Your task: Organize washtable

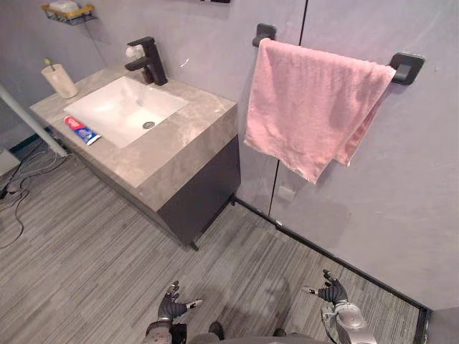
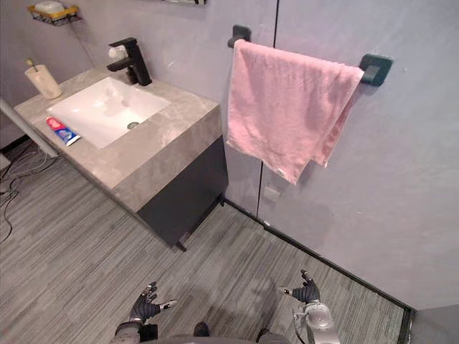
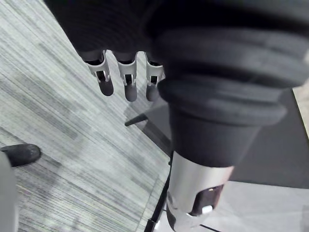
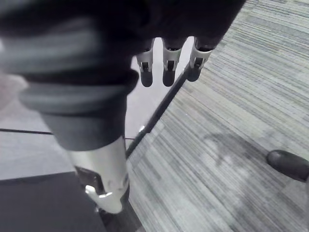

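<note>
Nearest: left robot hand [image 1: 172, 307] and right robot hand [image 1: 333, 292], both spread, empty, above floor [image 1: 93, 244]. Surface [image 1: 183, 140]: toothpaste tube [image 1: 82, 131] flat beside sink [image 1: 118, 107], long axis along its rim; cup [image 1: 61, 80] holding toothbrush [image 1: 48, 63] past sink's corner; faucet [image 1: 149, 61] behind sink.

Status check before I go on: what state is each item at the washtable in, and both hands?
Toothpaste tube: lying flat on the countertop, beside the basin.
Cup: upright at the counter's back corner, toothbrush standing in it.
Basin: empty.
Pink towel: draped over the wall bar, hanging unevenly.
Left hand: open, holding nothing.
Right hand: open, holding nothing.
</note>
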Tool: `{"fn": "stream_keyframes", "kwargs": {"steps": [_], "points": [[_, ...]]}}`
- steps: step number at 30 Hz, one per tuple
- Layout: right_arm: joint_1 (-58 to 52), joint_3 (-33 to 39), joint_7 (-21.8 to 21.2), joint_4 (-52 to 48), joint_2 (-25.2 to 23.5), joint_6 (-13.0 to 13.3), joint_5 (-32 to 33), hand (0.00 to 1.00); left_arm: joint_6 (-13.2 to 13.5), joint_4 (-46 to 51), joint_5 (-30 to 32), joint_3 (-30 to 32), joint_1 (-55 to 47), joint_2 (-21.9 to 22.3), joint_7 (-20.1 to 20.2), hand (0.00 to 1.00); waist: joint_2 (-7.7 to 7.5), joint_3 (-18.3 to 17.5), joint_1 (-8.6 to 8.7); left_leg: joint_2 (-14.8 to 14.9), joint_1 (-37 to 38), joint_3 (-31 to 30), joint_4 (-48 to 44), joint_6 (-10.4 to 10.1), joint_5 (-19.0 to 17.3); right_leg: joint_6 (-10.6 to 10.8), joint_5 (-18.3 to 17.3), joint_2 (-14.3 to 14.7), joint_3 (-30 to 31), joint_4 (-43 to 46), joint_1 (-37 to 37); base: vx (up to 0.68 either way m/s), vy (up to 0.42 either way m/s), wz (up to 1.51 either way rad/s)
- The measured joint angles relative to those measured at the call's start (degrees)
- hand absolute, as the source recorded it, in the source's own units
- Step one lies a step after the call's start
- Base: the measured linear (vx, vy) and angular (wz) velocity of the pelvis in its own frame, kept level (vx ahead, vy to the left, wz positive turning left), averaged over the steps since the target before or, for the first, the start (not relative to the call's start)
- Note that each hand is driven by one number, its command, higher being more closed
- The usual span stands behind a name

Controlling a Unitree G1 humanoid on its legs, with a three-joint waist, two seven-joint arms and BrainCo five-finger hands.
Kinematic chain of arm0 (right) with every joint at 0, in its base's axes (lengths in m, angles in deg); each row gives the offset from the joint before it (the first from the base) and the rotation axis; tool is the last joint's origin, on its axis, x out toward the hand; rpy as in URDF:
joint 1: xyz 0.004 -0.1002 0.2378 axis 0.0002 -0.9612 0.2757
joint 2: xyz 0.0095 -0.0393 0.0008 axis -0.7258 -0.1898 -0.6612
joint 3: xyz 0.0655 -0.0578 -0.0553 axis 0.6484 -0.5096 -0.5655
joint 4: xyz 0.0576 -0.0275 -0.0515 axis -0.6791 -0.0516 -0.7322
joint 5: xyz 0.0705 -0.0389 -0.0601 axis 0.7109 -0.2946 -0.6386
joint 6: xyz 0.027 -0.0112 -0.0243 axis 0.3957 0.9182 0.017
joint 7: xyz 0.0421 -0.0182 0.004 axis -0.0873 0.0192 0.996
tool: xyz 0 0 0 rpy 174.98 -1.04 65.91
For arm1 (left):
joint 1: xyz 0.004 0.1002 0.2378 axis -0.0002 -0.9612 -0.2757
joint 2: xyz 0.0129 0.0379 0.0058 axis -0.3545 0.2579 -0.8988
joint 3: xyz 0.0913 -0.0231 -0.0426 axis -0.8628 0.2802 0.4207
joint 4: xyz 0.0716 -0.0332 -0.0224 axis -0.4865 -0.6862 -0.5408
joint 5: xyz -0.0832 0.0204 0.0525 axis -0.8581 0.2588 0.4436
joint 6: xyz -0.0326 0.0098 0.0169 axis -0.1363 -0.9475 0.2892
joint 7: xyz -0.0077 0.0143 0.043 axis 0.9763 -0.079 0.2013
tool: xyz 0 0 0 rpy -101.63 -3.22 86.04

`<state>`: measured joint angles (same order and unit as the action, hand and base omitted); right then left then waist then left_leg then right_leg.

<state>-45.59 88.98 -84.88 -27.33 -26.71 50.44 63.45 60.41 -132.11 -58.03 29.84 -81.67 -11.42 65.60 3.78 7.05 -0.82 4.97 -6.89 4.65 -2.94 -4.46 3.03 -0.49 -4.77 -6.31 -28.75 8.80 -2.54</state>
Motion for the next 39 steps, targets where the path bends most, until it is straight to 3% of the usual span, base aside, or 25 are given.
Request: {"fn": "stream_keyframes", "kwargs": {"steps": [2,4,5,7,9,10,13,15,16,17,18,19,21,24,25,27,29,30,32,34,35,36,37,38,39], "points": [[0.0,0.5,0.7,0.6,0.6,-0.1,0.0,0.0,-0.3,0.5,0.0,0.0,0.3,0.1,0.0,0.0,-0.5,1.1,-0.05,1.2,-0.7,6.6,-1.6,1.9,-1.2,-0.2,0.2,-2.3,-3.7,0.0,0.3,-0.1,0.019,1.15],[-0.5,1.3,0.9,1.3,1.7,-0.2,0.2,0.0,-0.4,1.0,0.0,0.1,0.0,0.3,0.0,0.0,-1.1,1.4,0.72,2.8,0.1,16.0,-4.1,2.6,-1.8,1.6,1.3,-7.0,-10.4,-0.2,2.5,-0.03,0.123,1.53],[-0.7,1.4,1.0,1.3,2.0,-0.3,0.4,0.0,-0.4,1.7,0.0,0.1,0.0,0.4,0.0,0.0,-0.99,1.3,0.87,3.3,0.2,17.8,-4.0,2.6,-1.7,2.2,1.6,-7.7,-12.0,-0.4,3.0,-0.06,0.231,1.58],[-0.7,2.8,1.0,1.4,3.4,-0.6,1.5,0.0,-0.3,3.1,0.0,0.1,0.1,0.9,0.0,0.0,1.17,0.8,0.73,5.4,1.7,18.8,-0.4,1.1,-0.5,5.2,3.7,-8.5,-17.9,-1.0,4.5,-0.03,0.293,1.49],[-0.1,3.9,1.0,2.4,2.4,-0.7,2.0,0.0,-0.7,3.3,0.0,1.2,0.8,0.1,0.1,0.0,-0.37,1.3,-0.37,3.1,1.0,17.4,-0.4,2.2,0.5,6.5,5.5,-10.5,-19.8,-1.3,5.4,0.01,0.285,0.96],[0.8,3.4,0.8,2.7,0.9,-0.7,2.1,0.0,-0.9,3.3,0.0,1.6,0.7,-0.9,0.2,0.0,-2.07,2.1,-1.7,2.5,-1.4,16.4,-5.0,3.6,-1.9,7.2,6.6,-11.4,-20.2,-1.8,5.8,0.0,0.277,0.57],[2.1,1.9,0.6,3.5,-0.6,-0.7,2.1,0.0,-1.0,3.2,0.1,2.1,-0.4,-2.6,0.3,0.0,-3.09,2.6,-3.42,2.8,-6.8,14.0,-16.4,5.4,-8.6,8.5,7.4,-12.1,-20.7,-2.3,7.0,-0.03,0.263,0.39],[2.8,0.4,0.5,3.5,-0.6,-0.8,2.1,0.0,-1.1,3.3,0.1,4.4,-1.9,-2.8,0.3,0.0,-2.83,2.8,-3.95,2.6,-10.4,12.0,-24.9,6.1,-15.2,11.0,5.6,-13.6,-18.5,0.9,6.9,-0.05,0.322,0.35],[2.8,0.0,0.5,3.5,-0.5,-0.8,2.1,0.0,-1.1,3.4,0.1,4.9,-2.2,-2.8,0.4,0.0,-3.0,2.9,-4.4,2.0,-10.7,11.9,-26.1,6.5,-16.4,11.3,4.6,-14.9,-17.5,3.4,6.1,0.0,0.424,0.28],[2.7,-0.7,0.4,3.4,-0.6,-0.9,2.1,0.0,-1.3,3.9,0.1,6.1,-2.8,-2.9,0.7,0.0,-3.95,3.2,-4.81,-0.2,-11.3,11.5,-28.0,7.8,-18.3,10.0,0.6,-17.8,-11.7,9.8,3.1,0.02,0.375,0.45],[2.7,-1.4,0.4,3.4,-0.6,-1.1,2.2,0.0,-1.4,4.3,0.1,6.0,-2.8,-3.3,0.7,0.0,-4.32,3.7,-4.55,-1.8,-11.5,10.6,-28.4,8.7,-19.0,7.3,-3.1,-18.1,-6.1,13.4,0.5,0.03,0.327,0.6],[2.5,-1.8,0.4,3.4,-0.7,-1.1,2.2,0.0,-1.6,4.8,0.1,5.9,-2.8,-3.6,0.9,0.0,-4.66,4.0,-4.36,-2.8,-11.5,10.0,-28.5,9.3,-19.3,5.6,-5.6,-17.6,-1.8,16.0,-1.2,0.02,0.14,0.71],[1.5,-2.6,0.3,3.4,-1.5,-1.3,2.3,0.0,-2.1,6.8,0.1,5.9,-2.8,-4.0,1.3,0.0,-5.56,5.0,-3.98,-5.5,-10.8,7.4,-28.7,10.6,-20.1,6.5,-10.2,-13.9,8.3,25.0,-6.3,0.09,0.081,0.82],[-0.5,-2.6,0.4,0.5,-2.5,-1.2,3.4,0.0,-2.5,8.1,0.1,5.2,-2.9,-3.9,1.3,0.0,-5.11,6.5,-2.92,-6.2,-7.9,4.0,-28.2,11.7,-21.2,5.3,-12.8,-7.2,8.9,30.9,-13.1,0.17,0.048,0.57],[-1.2,-2.6,0.4,-0.4,-2.6,-1.2,3.5,0.0,-2.5,8.5,0.1,4.7,-2.8,-3.9,1.3,0.0,-5.13,6.7,-2.71,-6.5,-7.1,3.3,-27.6,11.7,-21.3,5.4,-12.8,-6.4,8.9,30.2,-14.2,0.2,0.031,0.57],[-2.7,-2.5,0.4,-1.4,-2.8,-1.1,3.9,0.0,-2.5,9.7,0.1,3.2,-2.5,-3.7,1.3,0.0,-5.41,7.0,-1.83,-7.1,-4.6,1.1,-25.3,11.4,-21.4,6.6,-11.6,-4.0,9.3,23.2,-16.4,0.26,0.003,0.64],[-4.0,-2.3,0.5,-1.6,-3.0,-1.1,4.4,0.0,-2.4,9.7,0.1,2.8,-1.6,-3.4,1.4,0.0,-5.94,6.9,-1.13,-8.2,-2.3,-1.6,-23.1,10.2,-21.8,7.3,-6.5,-1.9,12.0,12.8,-18.5,0.36,-0.021,0.72],[-5.1,-2.3,0.5,-1.5,-3.0,-1.2,4.4,0.0,-2.5,9.7,0.2,2.7,-1.4,-3.4,1.4,0.0,-7.21,6.2,-0.47,-9.2,-1.4,-3.3,-22.9,9.4,-22.7,6.4,-4.3,-1.8,14.0,10.3,-19.1,0.33,-0.06,0.69],[-6.9,-1.7,0.5,-1.9,-3.9,-1.3,4.5,0.0,-2.5,9.7,0.6,1.5,-0.4,-3.6,1.4,0.0,-7.98,5.7,0.06,-9.8,0.9,-6.0,-23.0,8.5,-25.2,3.9,-2.5,-1.9,15.0,13.8,-19.9,0.48,-0.143,0.81],[-8.3,-1.4,0.5,-4.0,-4.6,-1.3,4.5,0.0,-2.5,10.1,0.5,1.1,-0.4,-3.1,1.4,0.0,-7.66,5.4,0.02,-8.5,3.2,-6.7,-24.2,6.1,-27.4,1.9,-1.7,-0.5,14.6,17.4,-19.4,0.55,-0.185,0.4],[-8.3,-1.4,0.4,-5.8,-4.3,-1.2,4.5,0.0,-2.6,10.5,0.5,1.2,-0.2,-2.7,1.4,0.0,-6.89,4.9,0.15,-5.9,2.2,-5.7,-29.2,4.9,-28.1,-0.4,-0.8,1.0,14.1,18.0,-18.4,0.6,-0.158,0.03],[-8.1,-1.7,0.5,-7.7,-4.0,-1.0,4.6,0.0,-2.8,12.0,0.5,1.1,0.0,-2.2,1.3,0.0,-5.13,4.8,-0.11,-3.4,0.2,-4.1,-34.6,3.0,-27.0,-1.7,-1.1,2.5,12.5,18.4,-17.3,0.62,-0.144,-0.01],[-8.1,-1.9,0.5,-8.4,-4.0,-0.8,4.6,0.0,-2.8,12.7,0.5,1.1,0.0,-1.8,1.4,0.0,-4.95,4.7,0.12,-3.0,-0.2,-3.3,-36.4,0.9,-25.6,-2.3,-1.5,2.5,12.3,18.9,-16.9,0.62,-0.112,-0.23],[-8.3,-2.2,0.4,-9.6,-3.5,-0.7,5.2,0.0,-2.8,14.1,0.5,1.2,0.0,-0.4,1.3,0.0,-4.96,4.7,0.3,-3.4,-0.2,-1.7,-39.3,-0.7,-20.2,-3.1,-2.0,1.2,12.6,22.2,-16.7,0.61,-0.14,-0.28],[-8.8,-2.1,0.5,-10.6,-3.1,-0.6,5.9,0.0,-2.7,15.3,0.5,1.4,0.0,1.5,1.3,0.0,-5.45,4.9,0.64,-3.3,-0.9,1.9,-44.4,0.8,-13.5,-4.2,-3.3,0.7,12.4,25.0,-16.9,0.53,-0.112,-0.36]]}}
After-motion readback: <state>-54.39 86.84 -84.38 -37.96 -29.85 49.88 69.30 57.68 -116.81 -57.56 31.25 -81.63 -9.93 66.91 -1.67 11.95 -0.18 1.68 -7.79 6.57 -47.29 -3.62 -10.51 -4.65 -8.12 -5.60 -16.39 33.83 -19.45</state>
